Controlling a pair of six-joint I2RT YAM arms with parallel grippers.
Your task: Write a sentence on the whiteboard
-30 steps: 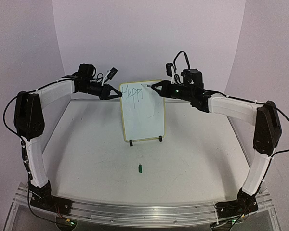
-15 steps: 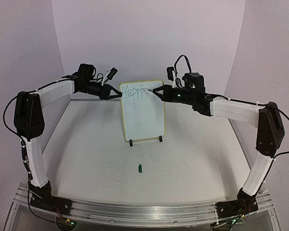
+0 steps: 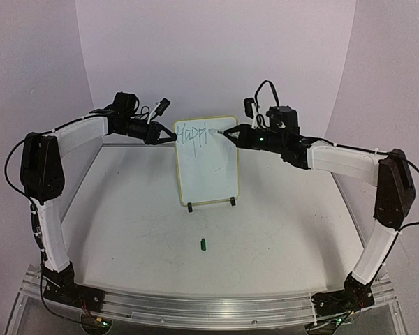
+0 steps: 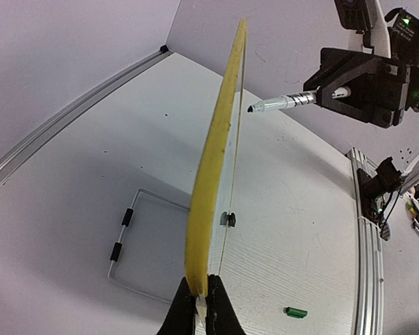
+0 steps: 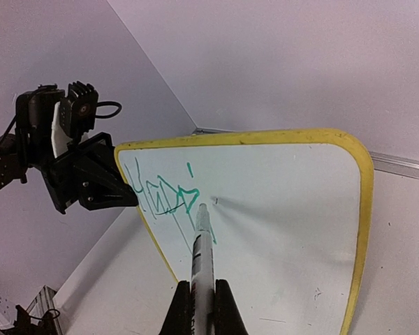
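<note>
**Board Held at Its Edge, Pen at the Writing**

Pale lilac walls stood behind a white table (image 3: 126,209). From the left, the left gripper (image 3: 169,137) was clamped shut on the left edge of the whiteboard (image 3: 209,171), its fingers pinching the yellow rim near the top corner. The whiteboard stood upright near the middle of the table, leaning back on a wire stand (image 3: 190,207) with black feet. A small green cap (image 3: 203,243) lay on the table in front of it, well apart. Across the board's upper left ran green writing (image 3: 193,132) that read roughly "Happi". Just right of those letters sat the tip of a white pen (image 3: 218,130), right at the board's face; contact could not be made out. The right gripper (image 3: 227,132) was closed around the pen's barrel, reaching in from the right.
</note>
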